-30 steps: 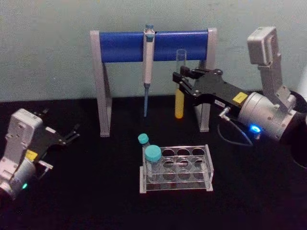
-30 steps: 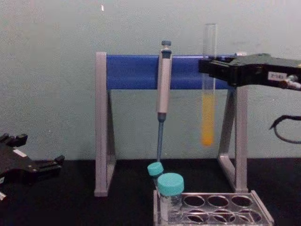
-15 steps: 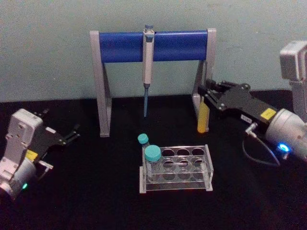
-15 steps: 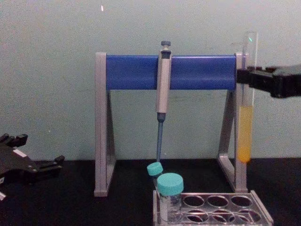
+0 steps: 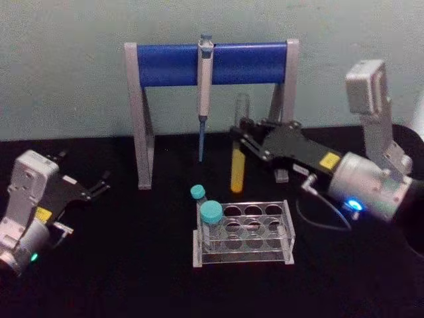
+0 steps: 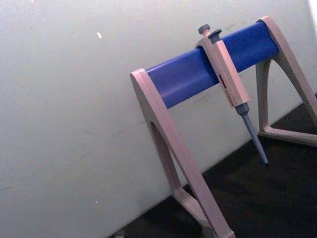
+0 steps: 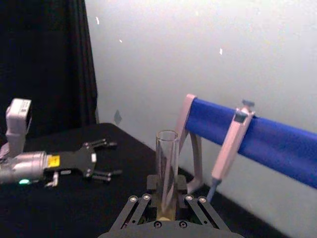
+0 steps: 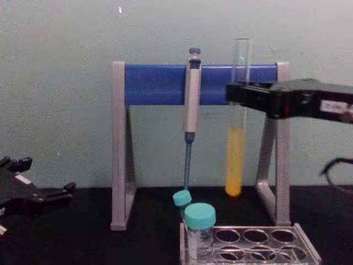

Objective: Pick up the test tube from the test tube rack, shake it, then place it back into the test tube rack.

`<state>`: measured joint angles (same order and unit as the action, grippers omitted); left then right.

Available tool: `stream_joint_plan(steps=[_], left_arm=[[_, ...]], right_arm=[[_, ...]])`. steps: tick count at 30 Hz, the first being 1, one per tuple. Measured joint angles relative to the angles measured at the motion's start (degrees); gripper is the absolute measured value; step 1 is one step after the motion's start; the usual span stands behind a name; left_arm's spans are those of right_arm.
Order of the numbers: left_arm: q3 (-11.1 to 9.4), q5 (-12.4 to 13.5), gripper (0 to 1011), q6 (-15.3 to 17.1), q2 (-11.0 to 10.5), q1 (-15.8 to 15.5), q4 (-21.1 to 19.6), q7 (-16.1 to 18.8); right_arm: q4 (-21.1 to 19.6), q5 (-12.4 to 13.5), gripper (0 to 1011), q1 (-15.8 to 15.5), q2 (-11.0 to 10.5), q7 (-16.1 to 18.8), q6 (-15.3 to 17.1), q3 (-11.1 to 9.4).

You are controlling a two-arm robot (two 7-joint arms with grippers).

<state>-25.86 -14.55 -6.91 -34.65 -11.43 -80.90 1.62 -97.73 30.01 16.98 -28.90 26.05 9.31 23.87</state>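
- The right hand (image 5: 240, 134) was clamped shut on the test tube (image 5: 236, 169); it gripped the clear glass above the yellow liquid, and the open mouth stood up past the grip.
- The tube hung upright with its long axis vertical, lifted clear of the bench (image 5: 132, 271); in the chest view its round bottom sat higher than the top plate of the rack (image 8: 309, 249).
- The rack (image 5: 290, 232) lay below the tube and nearer the robot; the tube itself hung just in front of the blue pipette stand (image 5: 165, 64).
- Two teal-capped vials (image 5: 211, 215) filled holes at the rack's left end; the other holes looked free.
- The left hand (image 5: 101, 184) was parked far to the left, well apart from the rack; its fingers (image 7: 105, 145) were spread and held nothing.
- Judged from this, the tube was out and not yet returned; putting it back would need it kept vertical, drawn towards the robot over a free hole, then lowered straight.
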Motion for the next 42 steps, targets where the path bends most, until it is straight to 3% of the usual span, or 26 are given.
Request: stream_joint_plan(steps=[8,15,23,33,38,42], left_arm=[[0.0,0.0,1001,0.0,0.0,0.0,0.0,0.0],[0.0,0.0,1001,0.0,0.0,0.0,0.0,0.0],[0.0,0.0,1002,0.0,0.0,0.0,0.0,0.0],[0.0,0.0,1001,0.0,0.0,0.0,0.0,0.0],[0.0,0.0,1001,0.0,0.0,0.0,0.0,0.0],[0.0,0.0,1001,0.0,0.0,0.0,0.0,0.0]], right_arm=[[5.6,-2.1,221,5.6,2.9,-0.6,-1.3,1.8],[6.3,-2.5,222,5.9,2.9,-1.4,-1.0,1.4],[4.6,-2.5,221,3.9,1.5,-2.7,-0.8,-0.5],[-1.2,-1.3,221,-2.6,-2.1,-4.6,0.7,-4.4],[-3.6,-0.1,221,-4.9,-2.7,-3.8,1.3,-4.3],[-3.5,0.5,221,-4.4,-1.8,-2.3,1.5,-2.4]])
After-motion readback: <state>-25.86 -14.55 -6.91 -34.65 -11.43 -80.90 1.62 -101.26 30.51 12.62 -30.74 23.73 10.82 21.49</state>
